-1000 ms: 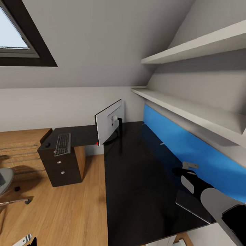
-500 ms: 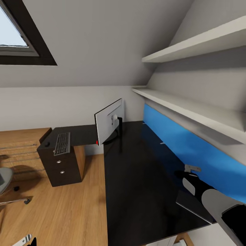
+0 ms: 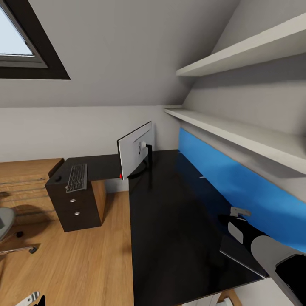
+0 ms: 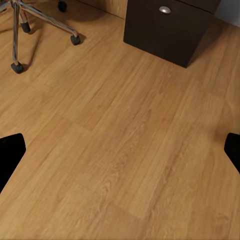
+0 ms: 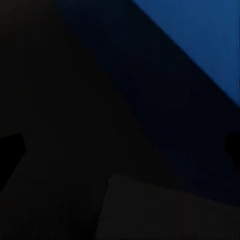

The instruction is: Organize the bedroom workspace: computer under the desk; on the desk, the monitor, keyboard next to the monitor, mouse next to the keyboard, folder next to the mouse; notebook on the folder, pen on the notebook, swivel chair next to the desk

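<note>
Our right arm has slid a touch nearer us along the table (image 3: 170, 221); its tool (image 3: 225, 221) hovers spread wide, empty, above a dark flat sheet (image 5: 165, 210). The left tool (image 4: 120, 145) gapes over floor. Keyboard (image 3: 77, 177) and mouse (image 3: 58, 179) sit beside the monitor (image 3: 135, 155). Next, we reckon: fetch the folder.

Attic room: sloped grey ceiling (image 3: 127, 51) with a dark-framed skylight (image 3: 25, 51) at upper left, two white shelves (image 3: 238, 55) on the right wall. Oak floor (image 3: 80, 263), oak chest (image 3: 25, 178) at left, dark drawer unit (image 3: 76, 208) beside it.
</note>
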You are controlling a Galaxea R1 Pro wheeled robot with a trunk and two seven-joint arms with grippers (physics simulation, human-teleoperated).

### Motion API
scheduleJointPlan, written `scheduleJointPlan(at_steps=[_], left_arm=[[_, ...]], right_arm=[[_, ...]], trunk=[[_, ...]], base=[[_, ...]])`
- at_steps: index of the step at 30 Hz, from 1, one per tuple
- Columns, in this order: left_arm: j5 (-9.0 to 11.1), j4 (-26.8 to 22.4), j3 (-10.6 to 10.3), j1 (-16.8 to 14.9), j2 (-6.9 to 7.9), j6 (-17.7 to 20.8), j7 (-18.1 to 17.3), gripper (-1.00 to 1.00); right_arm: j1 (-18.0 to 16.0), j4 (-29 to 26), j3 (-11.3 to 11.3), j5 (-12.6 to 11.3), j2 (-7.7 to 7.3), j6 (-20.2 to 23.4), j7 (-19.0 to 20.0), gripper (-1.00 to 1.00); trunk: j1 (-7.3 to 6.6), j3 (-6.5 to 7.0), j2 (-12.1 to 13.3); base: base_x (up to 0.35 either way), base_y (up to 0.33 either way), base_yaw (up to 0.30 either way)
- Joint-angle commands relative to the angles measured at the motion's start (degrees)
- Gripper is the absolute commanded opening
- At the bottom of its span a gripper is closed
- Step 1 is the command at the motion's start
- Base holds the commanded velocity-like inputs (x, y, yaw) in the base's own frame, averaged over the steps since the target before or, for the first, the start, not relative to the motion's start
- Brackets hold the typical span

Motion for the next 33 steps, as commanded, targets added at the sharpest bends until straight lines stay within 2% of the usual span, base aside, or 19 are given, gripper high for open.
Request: scheduleJointPlan(at_steps=[1,28,33], left_arm=[[0.5,0.0,-0.1,0.0,0.02,-0.2,0.2,1.00],[0.4,0.0,-0.1,0.0,0.02,-0.2,0.2,1.00],[0.4,0.0,-0.1,0.0,0.02,-0.2,0.2,1.00]], right_arm=[[0.0,-0.2,0.5,-0.3,-0.05,0.4,-0.4,1.00],[0.0,-0.3,0.6,-0.3,-0.05,0.1,-0.3,1.00],[0.0,-0.3,0.5,-0.3,-0.05,0.1,-0.3,1.00]], trunk=[[0.24,-0.27,-0.5],[6.17,-5.12,-11.3],[6.17,-5.12,-11.3]], base=[[0.000,0.000,0.000],[0.000,0.000,0.000],[0.000,0.000,0.000]])
